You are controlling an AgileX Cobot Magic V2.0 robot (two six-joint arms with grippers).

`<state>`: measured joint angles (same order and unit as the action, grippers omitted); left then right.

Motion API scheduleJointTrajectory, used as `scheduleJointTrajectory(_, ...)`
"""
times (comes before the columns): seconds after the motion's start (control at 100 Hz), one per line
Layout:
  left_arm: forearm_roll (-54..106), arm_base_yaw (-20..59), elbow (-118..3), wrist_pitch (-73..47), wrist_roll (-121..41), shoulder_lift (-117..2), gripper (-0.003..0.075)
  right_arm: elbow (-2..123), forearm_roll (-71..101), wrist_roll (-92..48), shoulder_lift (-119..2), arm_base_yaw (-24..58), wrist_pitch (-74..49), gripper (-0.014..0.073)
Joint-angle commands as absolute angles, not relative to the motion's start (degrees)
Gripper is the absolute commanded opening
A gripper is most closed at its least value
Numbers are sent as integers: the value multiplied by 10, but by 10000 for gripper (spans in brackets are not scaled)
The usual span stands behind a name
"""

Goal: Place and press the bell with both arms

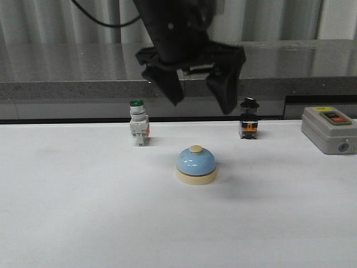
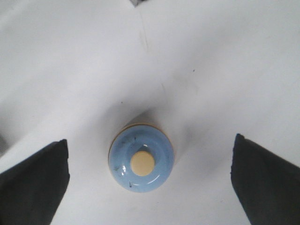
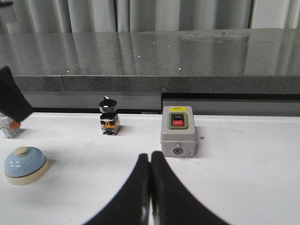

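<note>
The light-blue bell (image 1: 196,162) with a cream base and cream button stands upright on the white table (image 1: 83,212), near its middle. My left gripper (image 1: 202,105) hangs directly above it, open wide and empty, clear of the bell. In the left wrist view the bell (image 2: 141,163) lies between the two spread fingers (image 2: 33,183), touching neither. My right gripper (image 3: 150,157) is shut and empty, low over the table to the right of the bell (image 3: 25,164); it does not show in the front view.
A green-capped white switch (image 1: 138,124) stands behind the bell to the left. A black-knobbed switch (image 1: 249,120) stands behind it to the right. A grey ON/OFF box (image 1: 329,129) sits at the far right. A grey stone ledge (image 1: 67,84) runs along the back.
</note>
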<state>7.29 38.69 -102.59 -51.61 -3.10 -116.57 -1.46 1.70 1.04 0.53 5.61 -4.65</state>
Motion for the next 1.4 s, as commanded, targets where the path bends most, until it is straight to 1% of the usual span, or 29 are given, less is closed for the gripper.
scheduleJointTrajectory(0.0,78,379,-1044,-496,-24,-1099,661,-7,14,9,17,56,3,-60)
scheduleJointTrajectory(0.16,69,356,-1023,-486,-20,-1045,661,-7,14,9,17,56,3,-60)
scheduleJointTrajectory(0.33,69,311,-952,-463,-20,-975,661,-7,14,9,17,56,3,-60)
scheduleJointTrajectory(0.49,69,252,-847,-414,-15,-894,661,-7,14,9,17,56,3,-60)
scheduleJointTrajectory(0.66,70,187,-713,-355,-8,-780,661,-7,14,9,17,56,3,-60)
scheduleJointTrajectory(0.83,72,144,-593,-311,-8,-667,661,-7,14,9,17,56,3,-60)
scheduleJointTrajectory(1.07,72,133,-450,-239,-8,-504,661,-7,14,9,17,56,3,-60)
scheduleJointTrajectory(1.27,72,133,-372,-227,-8,-377,660,-7,14,9,17,56,3,-60)
scheduleJointTrajectory(1.32,72,133,-360,-227,-8,-351,655,-7,14,9,17,56,3,-60)
scheduleJointTrajectory(1.39,72,133,-348,-227,-8,-320,622,-7,14,9,17,56,3,-60)
